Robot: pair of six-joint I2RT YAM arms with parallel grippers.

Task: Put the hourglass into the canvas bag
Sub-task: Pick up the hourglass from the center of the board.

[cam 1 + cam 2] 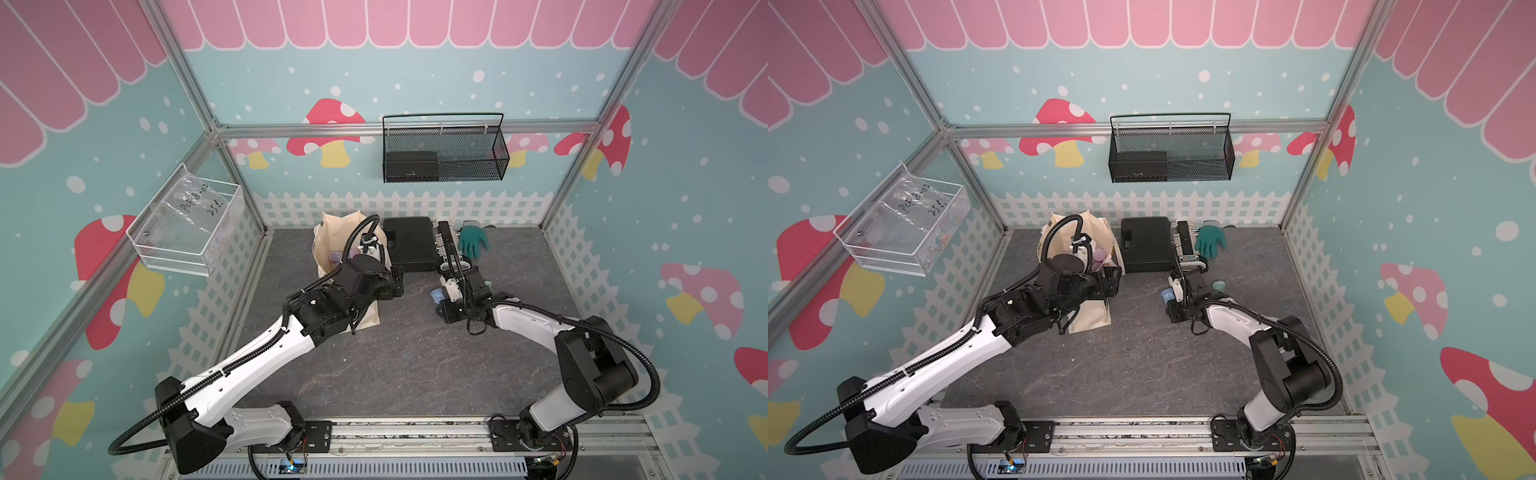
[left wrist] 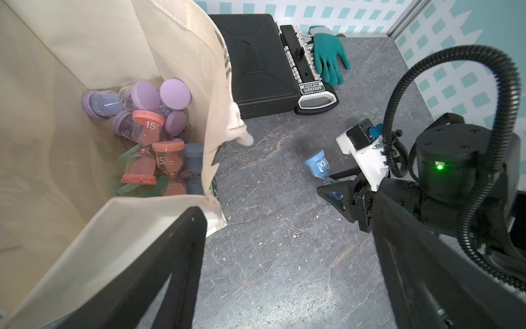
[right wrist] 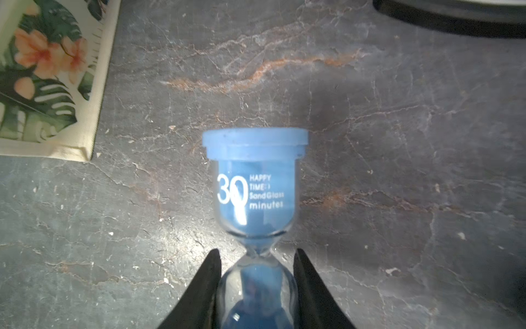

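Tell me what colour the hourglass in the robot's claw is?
Blue hourglass, cap and sand alike; clearest in the right wrist view.

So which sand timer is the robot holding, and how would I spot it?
Find the tall cream canvas bag at the back of the grey table, with the black case beside it. Just in front of that case, the right gripper pinches a small hourglass near its thin waist. It is blue with a white 30, and it is outside the bag, unlike the timers piled inside.
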